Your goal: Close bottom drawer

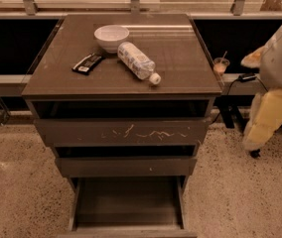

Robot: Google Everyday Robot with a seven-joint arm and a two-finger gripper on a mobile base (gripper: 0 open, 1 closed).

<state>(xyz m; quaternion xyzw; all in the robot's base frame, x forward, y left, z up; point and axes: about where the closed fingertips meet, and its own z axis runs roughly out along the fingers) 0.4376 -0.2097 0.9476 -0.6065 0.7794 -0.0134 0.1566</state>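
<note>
The bottom drawer (128, 202) is the narrowest of the three and stands pulled far out at the foot of the dark grey-brown cabinet. Its shallow box is empty and its plain front (126, 232) lies at the lower edge of the view. The mid-width drawer (125, 166) and the widest, scratched drawer (123, 132) above it each stick out a little. My gripper (254, 138) hangs at the end of the white and cream arm (280, 63), to the right of the cabinet. It is well apart from the bottom drawer and touches nothing.
On the cabinet top (180, 73) stand a white bowl (111, 36), a lying plastic bottle (137, 61) and a dark snack bar (87, 63). A cup with a straw (221, 65) sits on a ledge to the right. Speckled floor (17, 192) lies on both sides of the cabinet.
</note>
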